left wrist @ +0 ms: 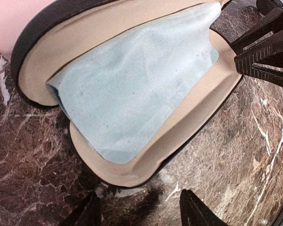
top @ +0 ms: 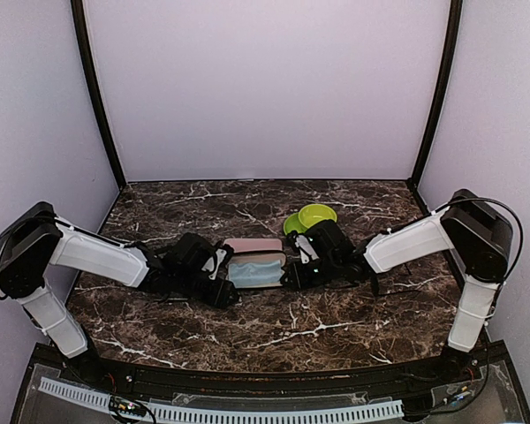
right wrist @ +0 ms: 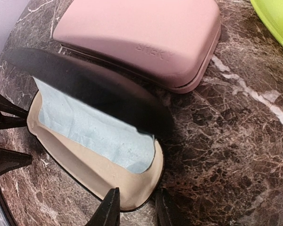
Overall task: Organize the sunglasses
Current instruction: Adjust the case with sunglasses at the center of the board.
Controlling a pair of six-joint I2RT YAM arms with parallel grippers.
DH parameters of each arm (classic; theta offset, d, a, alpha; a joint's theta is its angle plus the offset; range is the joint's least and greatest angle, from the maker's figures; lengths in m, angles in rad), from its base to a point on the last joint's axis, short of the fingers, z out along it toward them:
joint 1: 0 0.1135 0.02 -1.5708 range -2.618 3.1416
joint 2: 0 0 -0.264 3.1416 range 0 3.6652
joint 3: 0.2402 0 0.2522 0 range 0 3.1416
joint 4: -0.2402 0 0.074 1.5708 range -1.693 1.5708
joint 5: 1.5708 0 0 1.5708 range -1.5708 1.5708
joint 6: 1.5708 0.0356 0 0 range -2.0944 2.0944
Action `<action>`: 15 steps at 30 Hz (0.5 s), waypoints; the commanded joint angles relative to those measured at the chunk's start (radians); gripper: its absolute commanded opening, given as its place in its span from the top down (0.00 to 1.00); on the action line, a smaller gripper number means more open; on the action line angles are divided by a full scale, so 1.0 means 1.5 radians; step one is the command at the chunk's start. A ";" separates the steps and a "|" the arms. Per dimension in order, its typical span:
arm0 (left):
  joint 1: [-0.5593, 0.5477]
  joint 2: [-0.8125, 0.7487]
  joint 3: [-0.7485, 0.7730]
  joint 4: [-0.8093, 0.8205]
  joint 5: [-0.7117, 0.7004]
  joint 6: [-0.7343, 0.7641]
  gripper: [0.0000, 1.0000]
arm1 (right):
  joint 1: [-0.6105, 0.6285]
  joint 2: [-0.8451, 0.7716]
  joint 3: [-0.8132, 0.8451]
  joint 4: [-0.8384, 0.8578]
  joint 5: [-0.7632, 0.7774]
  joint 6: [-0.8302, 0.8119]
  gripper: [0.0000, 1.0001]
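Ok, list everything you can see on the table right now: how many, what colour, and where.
closed glasses case: one, pink, table centre, just behind the open one
open glasses case: one, black shell, beige lining, between the two arms
cloth: one, light blue, inside the open glasses case
bowls: apparently two, lime green, overlapping, back right of the cases
table: one, dark brown marble, white veins
left end effector: one, black, open, at the case's left end
right end effector: one, black, gripping the case's right end
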 commanded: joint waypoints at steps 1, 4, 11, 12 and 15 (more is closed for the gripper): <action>-0.004 -0.014 -0.002 -0.001 -0.027 0.006 0.41 | 0.004 0.008 0.006 0.015 0.010 0.005 0.73; -0.004 -0.004 0.012 0.000 -0.032 0.012 0.42 | 0.003 0.008 0.007 0.014 0.010 0.005 0.73; -0.004 0.042 0.064 -0.016 -0.049 0.018 0.45 | 0.003 0.021 0.022 0.017 0.013 0.004 0.73; -0.003 0.049 0.068 -0.017 -0.050 0.018 0.45 | 0.003 0.024 0.025 0.016 0.014 0.003 0.73; -0.003 0.065 0.083 -0.026 -0.053 0.018 0.45 | 0.003 0.033 0.039 0.014 0.016 -0.001 0.73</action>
